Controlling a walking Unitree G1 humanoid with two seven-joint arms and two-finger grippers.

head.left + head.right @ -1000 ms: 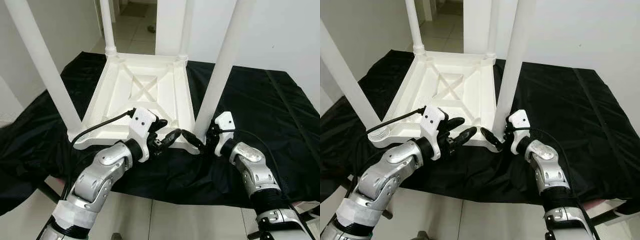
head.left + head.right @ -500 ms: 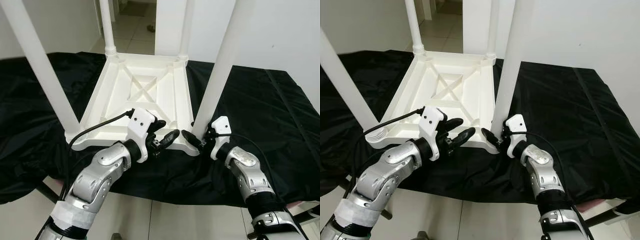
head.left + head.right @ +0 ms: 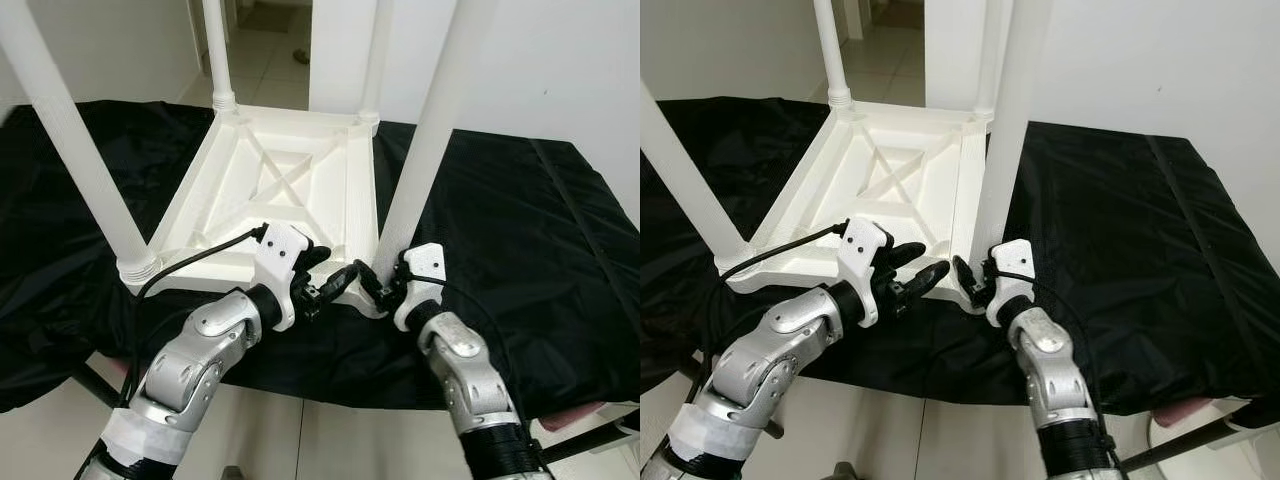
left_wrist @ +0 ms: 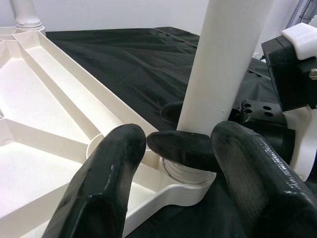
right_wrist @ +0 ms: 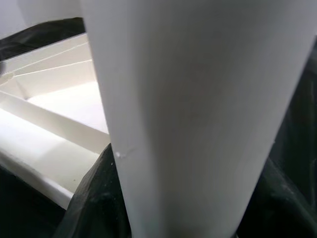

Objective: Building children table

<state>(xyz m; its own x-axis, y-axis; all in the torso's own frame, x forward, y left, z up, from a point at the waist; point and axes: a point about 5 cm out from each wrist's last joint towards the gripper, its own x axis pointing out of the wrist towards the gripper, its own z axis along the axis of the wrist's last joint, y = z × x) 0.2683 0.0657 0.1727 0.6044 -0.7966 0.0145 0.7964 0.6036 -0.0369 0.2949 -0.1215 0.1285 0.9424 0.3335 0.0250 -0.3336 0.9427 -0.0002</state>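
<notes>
Your right gripper (image 3: 375, 288) clasped the leg (image 3: 415, 175) at centre frame, to turn it home | left gripper (image 3: 330, 285) fingers wide beside the socket, hovering over the table (image 3: 290, 180).

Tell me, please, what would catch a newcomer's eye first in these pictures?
First, the white children's table lying upside down on a black cloth, its four legs standing straight up. Next, both arms meeting at the table's near corner: the right gripper has its fingers around the base of the near right leg, while the left gripper hovers open beside that same corner.
</notes>
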